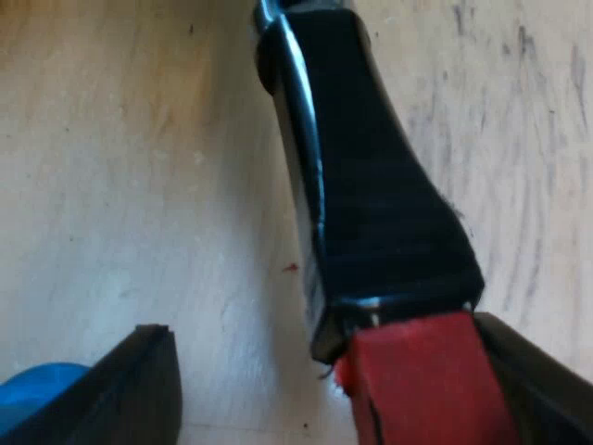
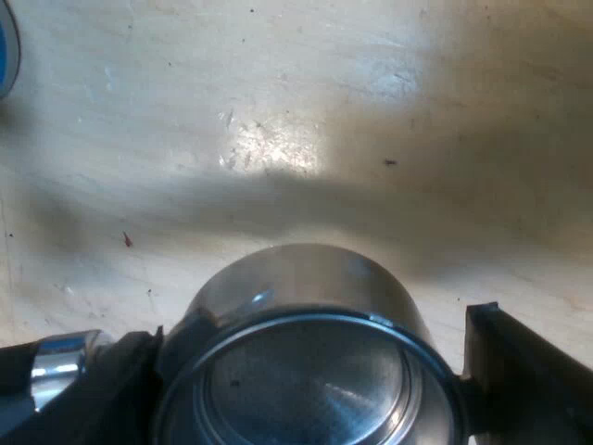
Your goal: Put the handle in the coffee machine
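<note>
The left claw (image 1: 320,329) is sitting with its fingers apart around the dark handle (image 1: 371,185). The red end (image 1: 426,380) is lying against one finger while the other finger (image 1: 139,389) is standing clear of it, next to a blue object (image 1: 37,394), with the pale wooden bench (image 1: 120,167) showing beneath. The right claw (image 2: 315,324) is clamping the metal holder (image 2: 306,389) by its round basket (image 2: 306,278), a finger touching each side of the rim, and the holder is sitting over the bench.
</note>
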Motion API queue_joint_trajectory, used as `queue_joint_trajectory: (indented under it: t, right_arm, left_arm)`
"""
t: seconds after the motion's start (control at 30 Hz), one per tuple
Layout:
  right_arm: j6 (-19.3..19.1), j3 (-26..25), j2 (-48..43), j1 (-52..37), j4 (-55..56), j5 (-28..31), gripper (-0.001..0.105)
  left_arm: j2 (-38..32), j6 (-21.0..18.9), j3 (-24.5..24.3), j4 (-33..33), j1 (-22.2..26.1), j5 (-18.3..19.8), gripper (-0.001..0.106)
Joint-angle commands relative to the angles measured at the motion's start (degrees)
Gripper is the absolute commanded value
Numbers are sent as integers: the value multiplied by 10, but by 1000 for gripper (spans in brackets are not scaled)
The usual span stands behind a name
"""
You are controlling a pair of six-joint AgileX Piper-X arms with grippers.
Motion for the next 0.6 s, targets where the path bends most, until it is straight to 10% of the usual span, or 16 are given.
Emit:
queue_joint_trajectory:
  t: [0.03, 0.27, 0.37, 0.6]
  right_arm:
    - [-1, -7, -9, -2, -4, -15, 0]
    - [-1, -7, -9, -2, -4, -15, 0]
    - [-1, -7, -9, -2, -4, -15, 0]
    - [-1, -7, -9, -2, -4, -15, 0]
  left_arm:
    - [-1, 2, 0, -5, 1, 0, 63]
    - [-1, 2, 0, -2, 1, 0, 31]
    - [-1, 2, 0, 8, 1, 0, 2]
    - [-1, 2, 0, 27, 1, 19, 0]
